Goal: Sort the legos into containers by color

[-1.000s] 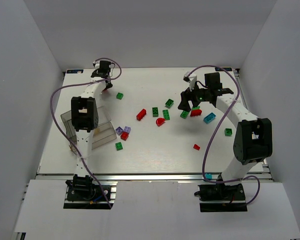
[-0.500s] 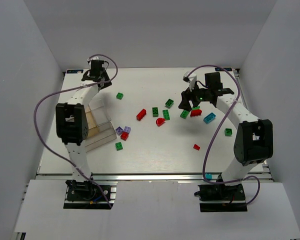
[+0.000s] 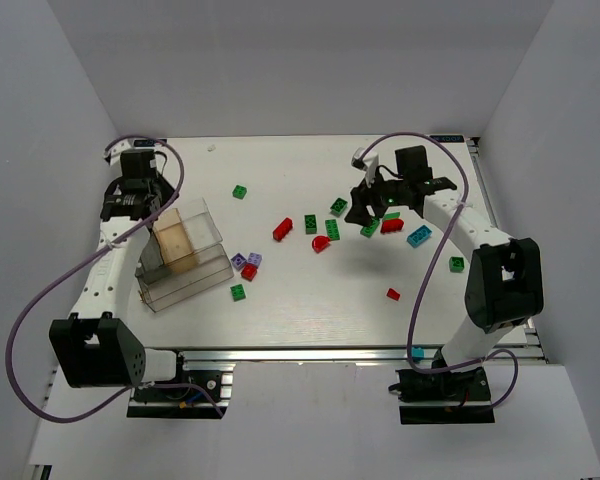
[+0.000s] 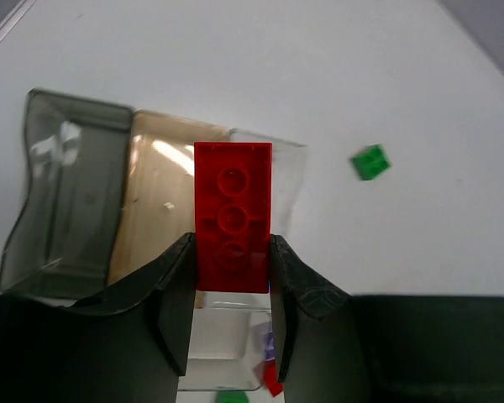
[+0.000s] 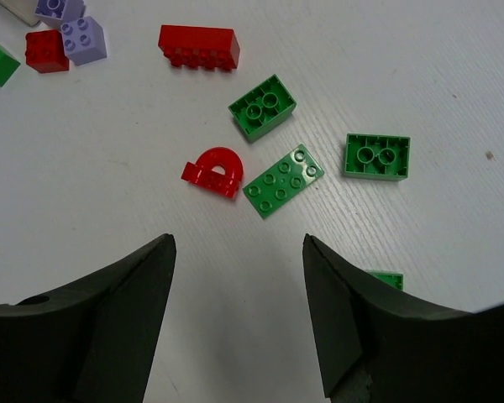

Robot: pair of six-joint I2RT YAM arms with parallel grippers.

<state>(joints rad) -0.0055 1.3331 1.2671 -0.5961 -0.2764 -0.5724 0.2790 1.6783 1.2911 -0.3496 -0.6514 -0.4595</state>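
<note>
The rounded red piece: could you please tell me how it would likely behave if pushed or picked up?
The rounded red piece looks like hard plastic, so probably stiff and light. It lies flat, so a push should slide it, not roll it. Its curved edge may slip in a grip.

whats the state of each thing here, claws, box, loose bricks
left claw, shut on the red brick
right claw, open, empty, over loose bricks
container, upright, top open
the container's tan middle compartment, empty
red arch piece, loose on the table
green eight-stud brick, lying flat, studs up
</note>
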